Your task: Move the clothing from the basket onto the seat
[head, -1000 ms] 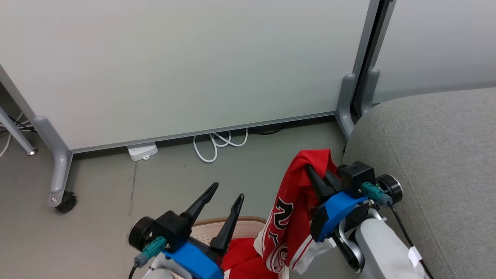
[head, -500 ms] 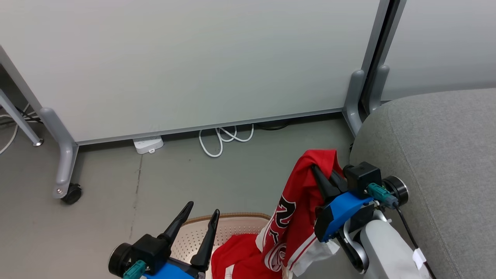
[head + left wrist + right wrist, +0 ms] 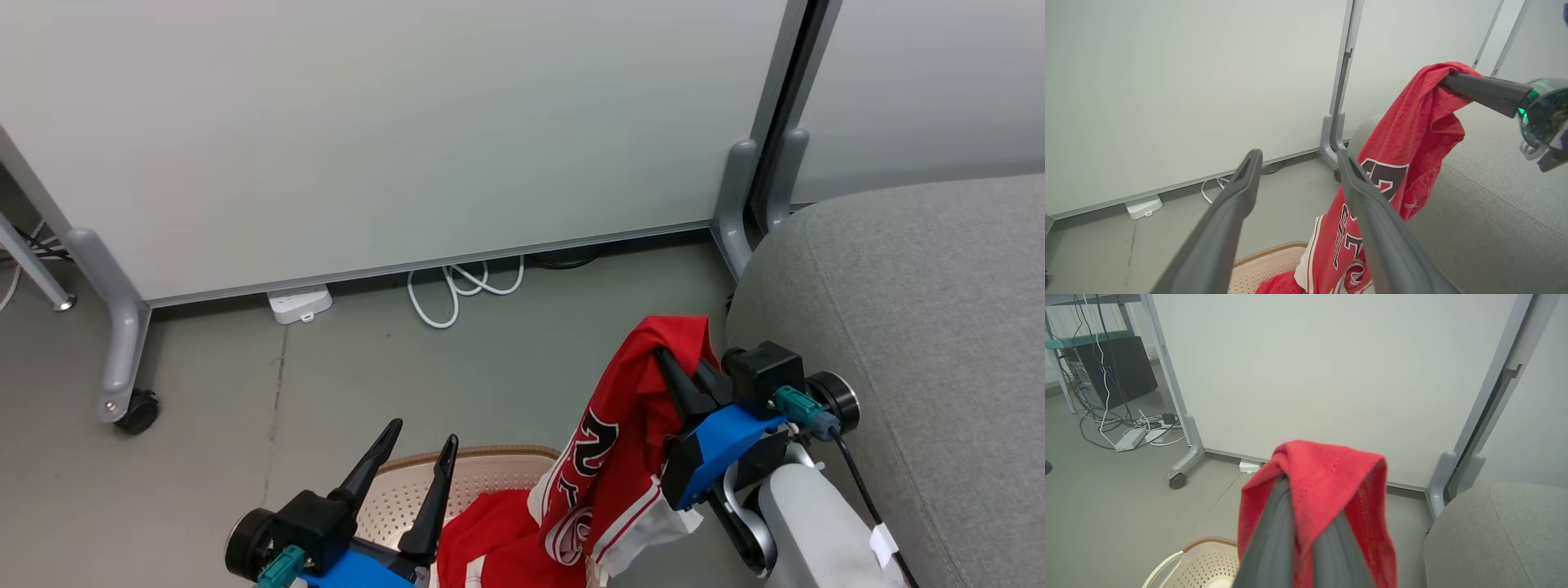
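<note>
Jersey (image 3: 633,400): red with dark lettering and white striped sleeve ends. It hangs off the right gripper (image 3: 678,367), bunched over the fingertips and draping straight down below them, with its lowest folds below the basket rim.
Right gripper: fingers pressed together, pinching a fold near the top of the jersey. The seat lies just beside it on its outer side.
Left gripper (image 3: 424,431): fingers spread with nothing between them. It hovers over the basket, and the jersey is just off its inner side.
Handling: judged soft, limp and light. It will likely swing and trail with any move, and the hanging tail could snag the basket rim or drag on the seat's edge. One pinch should carry it, and a hold on bunched cloth looks safer than one on a thin hem or sleeve end.
Basket (image 3: 490,454): cream, perforated, with a brown woven-look rim. It stands on the floor (image 3: 326,384) beneath the left gripper, below and inward of the right one.
Basket contents: a second red garment (image 3: 490,539) with white trim lies heaped under the left gripper's fingers. Whether more lies beneath it is hidden.
Seat (image 3: 922,327): light-grey upholstered cushion beside the right gripper, with no clothing on the part in view.
Next, as a judgement: carry the jersey sideways over the seat, high enough for the tail to clear its rounded edge, then let go.
</note>
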`<state>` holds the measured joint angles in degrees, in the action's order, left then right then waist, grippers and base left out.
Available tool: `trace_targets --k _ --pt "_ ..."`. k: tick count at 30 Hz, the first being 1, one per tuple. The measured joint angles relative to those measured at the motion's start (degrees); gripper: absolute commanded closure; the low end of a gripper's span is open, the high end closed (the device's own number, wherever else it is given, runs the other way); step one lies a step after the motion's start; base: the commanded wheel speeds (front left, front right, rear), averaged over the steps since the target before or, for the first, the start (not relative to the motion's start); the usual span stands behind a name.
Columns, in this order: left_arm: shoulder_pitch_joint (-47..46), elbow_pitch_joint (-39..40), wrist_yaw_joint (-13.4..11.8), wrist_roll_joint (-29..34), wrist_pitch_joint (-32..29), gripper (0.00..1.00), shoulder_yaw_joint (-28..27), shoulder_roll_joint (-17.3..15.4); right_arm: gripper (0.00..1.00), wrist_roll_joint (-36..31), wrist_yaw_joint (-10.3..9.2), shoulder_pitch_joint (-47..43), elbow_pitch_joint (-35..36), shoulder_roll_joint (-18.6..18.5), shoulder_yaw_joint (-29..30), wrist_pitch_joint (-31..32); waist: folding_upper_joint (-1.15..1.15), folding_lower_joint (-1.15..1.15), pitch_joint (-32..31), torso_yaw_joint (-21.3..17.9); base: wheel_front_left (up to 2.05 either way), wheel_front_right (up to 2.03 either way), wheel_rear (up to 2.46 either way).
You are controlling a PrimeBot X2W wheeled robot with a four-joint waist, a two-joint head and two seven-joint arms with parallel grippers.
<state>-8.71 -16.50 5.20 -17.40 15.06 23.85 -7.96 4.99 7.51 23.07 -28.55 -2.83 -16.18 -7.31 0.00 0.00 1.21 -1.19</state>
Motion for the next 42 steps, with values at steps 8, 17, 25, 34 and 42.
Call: trace_targets --k 8,17,25,34,42 --pt "0.48 0.26 0.99 1.44 0.0 0.0 -1.82 1.04 1.0 0.15 0.0 0.64 -0.04 0.0 -0.33 -0.08 0.0 0.0 0.32 -4.57 0.0 0.0 0.0" --pt "0.21 0.67 1.58 2.63 0.0 0.0 -2.76 1.93 1.0 0.16 0.0 1.19 -0.08 -0.01 -0.19 -0.03 0.0 0.0 0.73 -12.69 0.0 0.0 0.0" --pt "0.03 0.73 2.0 3.39 0.0 0.0 -3.23 2.46 1.0 0.15 0.0 1.27 0.01 -0.01 -0.25 0.02 0.0 0.0 1.07 -20.91 0.0 0.0 0.0" --pt "-0.4 0.81 2.03 3.93 0.0 0.0 -3.33 2.86 1.0 0.15 0.0 0.77 0.25 -0.03 0.85 -0.23 0.0 0.0 2.06 -28.7 0.0 0.0 0.0" --pt "-1.56 0.29 2.1 4.0 0.0 0.0 -2.25 2.72 1.0 0.14 0.0 0.42 0.98 -0.08 1.96 -0.75 0.0 0.0 4.06 -29.87 0.0 0.0 0.0"
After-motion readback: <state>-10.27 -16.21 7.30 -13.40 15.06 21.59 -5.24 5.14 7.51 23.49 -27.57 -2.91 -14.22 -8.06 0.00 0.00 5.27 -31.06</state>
